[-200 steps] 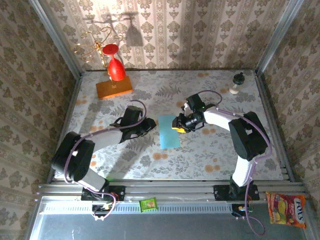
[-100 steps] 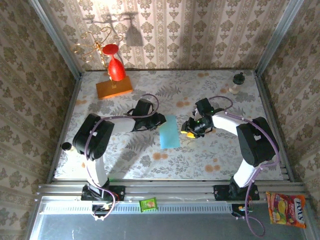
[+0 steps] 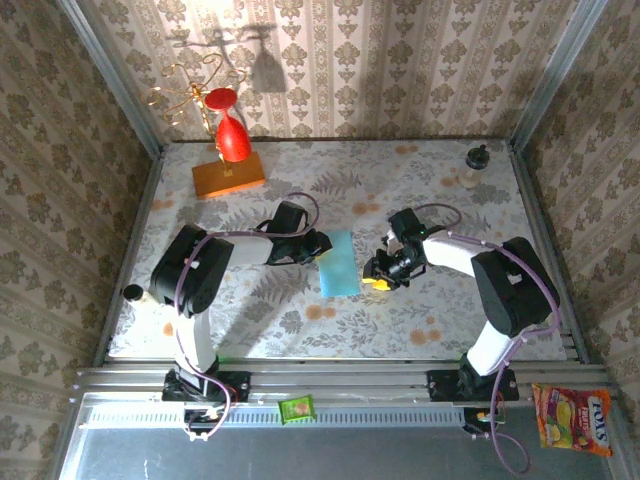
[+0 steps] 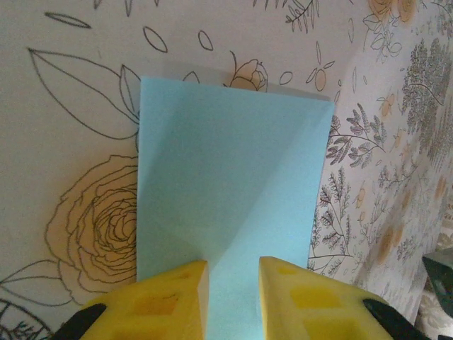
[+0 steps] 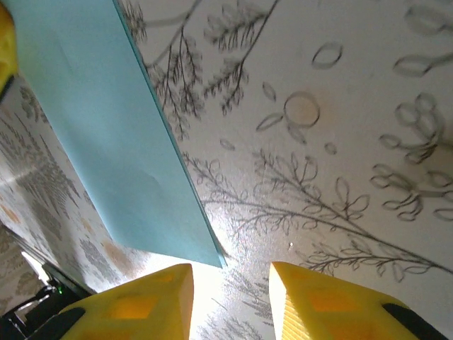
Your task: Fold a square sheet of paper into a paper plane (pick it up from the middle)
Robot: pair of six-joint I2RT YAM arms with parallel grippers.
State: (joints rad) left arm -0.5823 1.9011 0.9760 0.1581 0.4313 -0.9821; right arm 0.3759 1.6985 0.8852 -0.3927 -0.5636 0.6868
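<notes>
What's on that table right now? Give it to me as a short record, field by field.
paper: light-blue paper, lying flat mid-table, rectangular outline
left gripper: jaws slightly apart, fingers over the paper's left edge
right gripper: jaws apart over bare table, just off the paper's near right corner
far left corner: orange block with a red glass on it
plane: not yet formed

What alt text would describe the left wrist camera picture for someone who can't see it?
A light-blue paper rectangle with a shadow's edge slanting across it lies flat on a flower-patterned table. The left tool, its two yellow fingers slightly apart, sits at the paper's nearest edge.
</notes>
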